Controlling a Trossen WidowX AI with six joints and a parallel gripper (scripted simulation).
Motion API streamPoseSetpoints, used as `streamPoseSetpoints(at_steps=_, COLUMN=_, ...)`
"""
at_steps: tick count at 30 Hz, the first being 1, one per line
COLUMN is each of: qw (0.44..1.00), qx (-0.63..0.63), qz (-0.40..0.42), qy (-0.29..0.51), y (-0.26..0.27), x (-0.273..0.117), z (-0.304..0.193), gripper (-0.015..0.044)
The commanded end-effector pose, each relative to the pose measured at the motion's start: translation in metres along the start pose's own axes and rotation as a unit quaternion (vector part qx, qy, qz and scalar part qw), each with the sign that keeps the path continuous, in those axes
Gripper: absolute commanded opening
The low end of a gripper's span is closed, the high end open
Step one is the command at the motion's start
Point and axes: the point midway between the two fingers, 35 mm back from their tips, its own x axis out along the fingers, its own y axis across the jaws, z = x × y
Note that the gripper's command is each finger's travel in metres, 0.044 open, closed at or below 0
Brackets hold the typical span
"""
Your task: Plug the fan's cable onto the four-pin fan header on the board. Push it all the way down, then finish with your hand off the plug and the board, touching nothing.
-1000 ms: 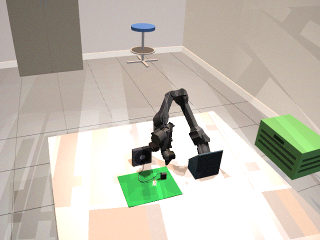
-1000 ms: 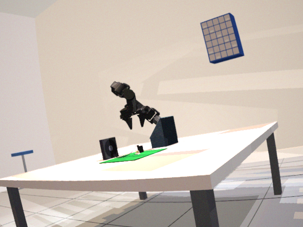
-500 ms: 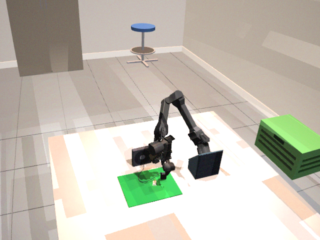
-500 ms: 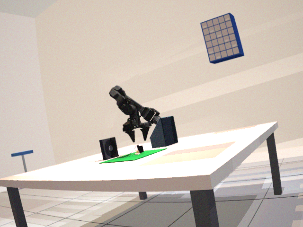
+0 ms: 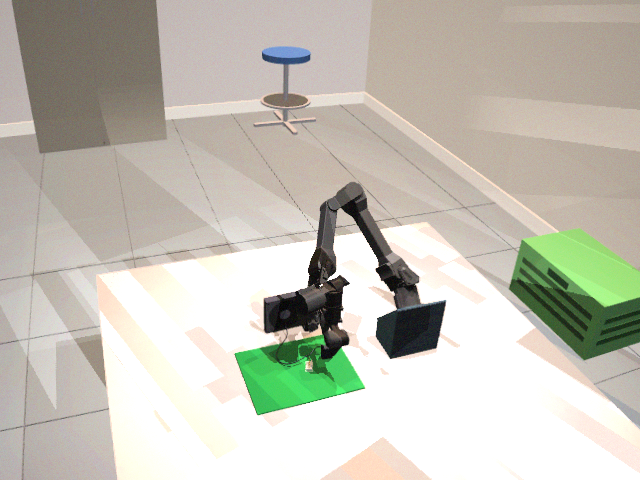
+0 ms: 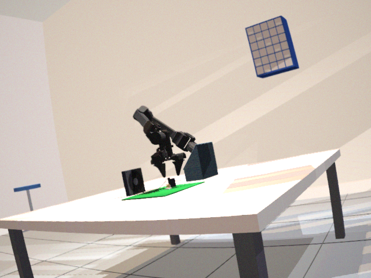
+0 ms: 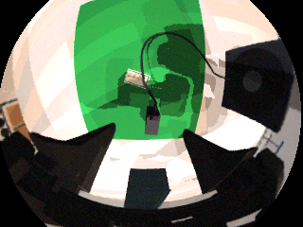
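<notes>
With the plug (image 5: pixel 326 352) (image 6: pixel 171 182) (image 7: pixel 151 124) below my gripper (image 5: pixel 323 333) (image 6: pixel 171 175) (image 7: pixel 151 130), the coming move turns on how squarely I descend around it. My fingers stand wide apart with nothing between them, their tips above the plug. In the wrist view it appears between the two tips, close to the midline; its longer visible side runs roughly along the view's vertical, across the direction in which my fingers close. I judge that a closing would meet its flanks, though the header may call for another turn afterward.

The plug is at the edge region of the green board (image 5: pixel 279 392) (image 6: pixel 149 194) (image 7: pixel 99 61), on the worktop (image 5: pixel 465 413) (image 6: pixel 119 215) (image 7: pixel 43 61). I cannot tell whether it stands on end or leans. Its cable (image 5: pixel 279 356) (image 6: pixel 152 190) (image 7: pixel 143 57) loops away to the fan (image 5: pixel 284 313) (image 6: pixel 134 181) (image 7: pixel 252 81).

The pale header (image 5: pixel 307 366) (image 6: pixel 167 188) (image 7: pixel 136 78) lies near the plug but apart from it, up and slightly left in the wrist view, its long side nearly crosswise there. The plug is unseated, so I judge a straight, centered descent comes next, fingertips kept off the cable; an off-center one could knock the plug over.
</notes>
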Motion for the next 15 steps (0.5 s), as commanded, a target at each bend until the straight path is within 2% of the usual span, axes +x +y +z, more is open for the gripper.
streamPoseSetpoints(at_steps=1, qw=1.000, qx=-0.006, qz=-0.004, qy=0.004, y=-0.001, x=0.009, z=-0.004, gripper=0.0440)
streamPoseSetpoints(at_steps=15, qw=1.000, qx=-0.006, qz=-0.006, qy=0.005, y=-0.002, x=0.032, z=-0.005, gripper=0.0440)
